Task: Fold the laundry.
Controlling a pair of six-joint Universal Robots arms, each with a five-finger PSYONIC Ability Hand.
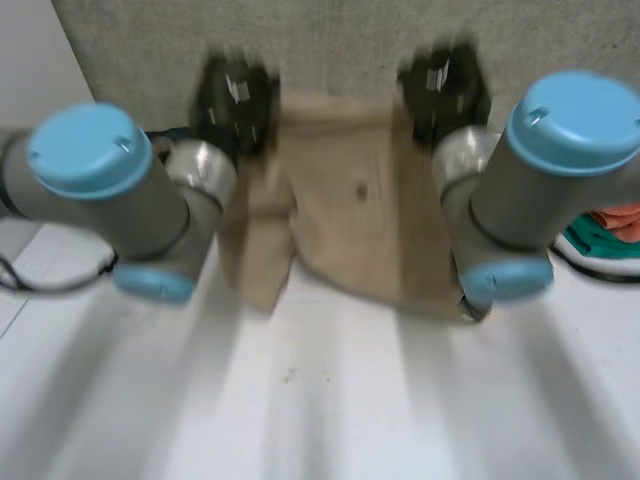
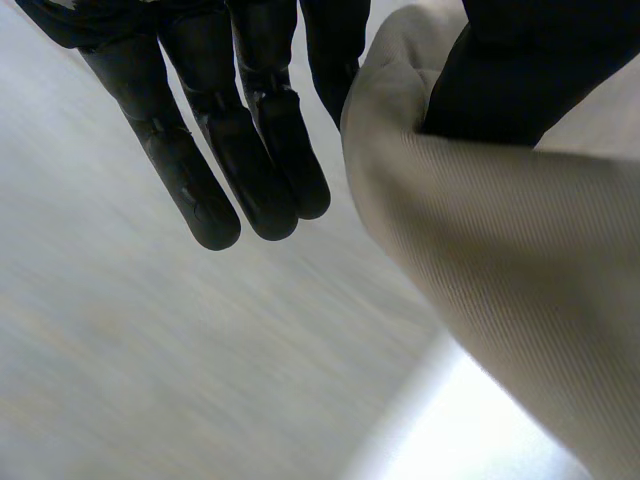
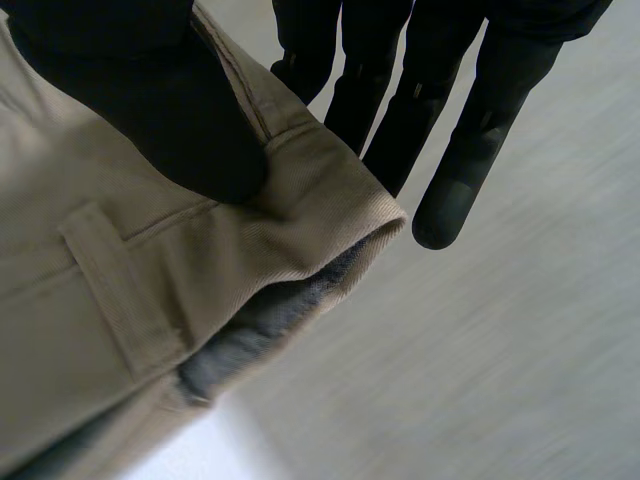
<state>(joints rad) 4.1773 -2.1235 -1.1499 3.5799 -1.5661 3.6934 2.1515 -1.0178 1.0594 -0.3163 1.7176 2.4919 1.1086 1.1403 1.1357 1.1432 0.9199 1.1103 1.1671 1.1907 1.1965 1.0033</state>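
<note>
Trousers [image 1: 350, 210], one pair (beige), pinched thumb-to-fingers by two hands: left hand [image 1: 235, 100] and right hand [image 1: 445, 85]

The trousers [image 1: 350, 220] are plain khaki tan, with a fine ribbed weave and one small dark speck near the middle. The inside of the waistband [image 3: 300, 230] is grey. The left hand [image 2: 230, 150] and the right hand [image 3: 150, 100] are black. The arms [image 1: 150, 210] are grey with light-blue caps [image 1: 90, 150]. The table [image 1: 300, 400] is white, and the wall [image 1: 340, 40] behind it is a mottled grey. The clothes [image 1: 605, 235] at the table's right side are orange and green.
</note>
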